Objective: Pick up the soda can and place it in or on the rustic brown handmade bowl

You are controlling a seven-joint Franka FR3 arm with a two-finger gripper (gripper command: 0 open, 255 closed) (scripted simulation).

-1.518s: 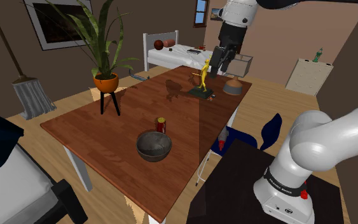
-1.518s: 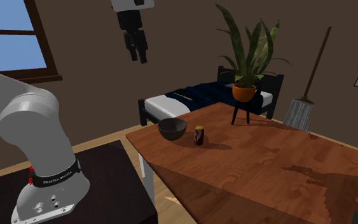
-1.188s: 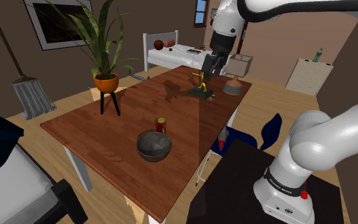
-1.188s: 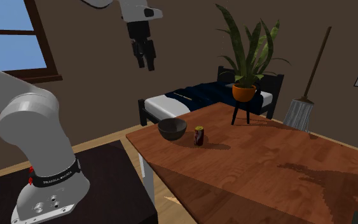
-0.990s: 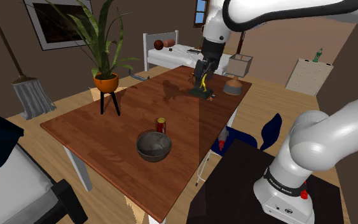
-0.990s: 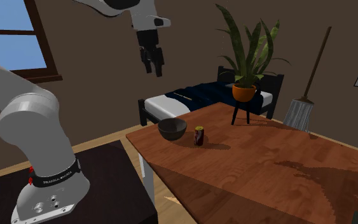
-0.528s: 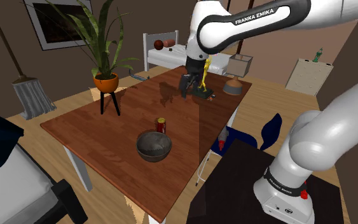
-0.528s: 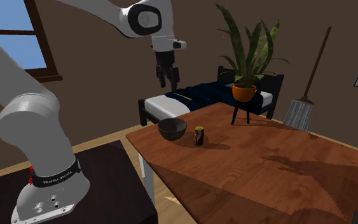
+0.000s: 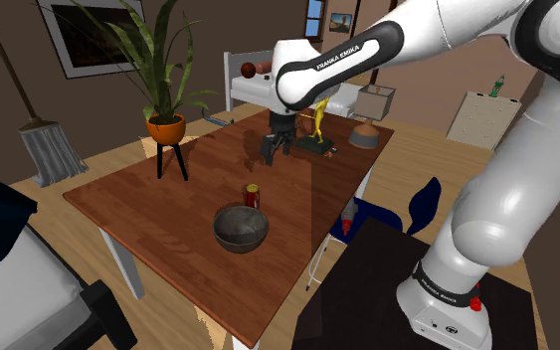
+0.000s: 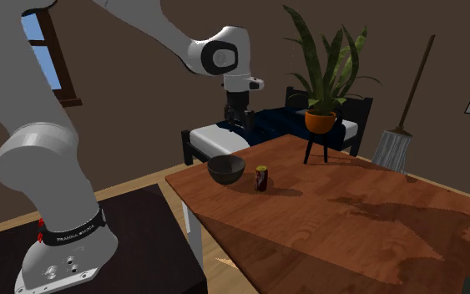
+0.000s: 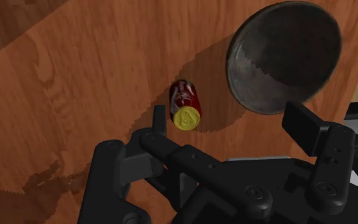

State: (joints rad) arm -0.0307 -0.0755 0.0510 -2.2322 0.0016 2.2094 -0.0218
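A dark red soda can [image 9: 253,195] [image 10: 261,179] with a gold top [image 11: 185,105] stands upright on the wooden table [image 9: 148,189]. Right beside it, toward the table's front edge, sits a dark brown-grey bowl [image 9: 241,228] [image 10: 226,169] [image 11: 282,57], which is empty. My gripper [image 9: 271,151] [image 10: 240,121] [image 11: 227,119] hangs open above the table, beyond the can and well above it, pointing down. Nothing is between its fingers. In the wrist view the can lies just ahead of one fingertip [image 11: 155,116] and the bowl ahead of the other.
A potted plant [image 9: 166,129] on a black stand is at the table's far left in the shoulder view. A yellow figurine [image 9: 319,124] and a small table lamp stand at the far right. A bed [image 9: 268,85] and a broom [image 9: 44,139] lie beyond.
The arm has swung down and to the shoulder view's left, from high over the table's far corner to above its middle, closer to the can. The fingers stayed open; can and bowl have not moved.
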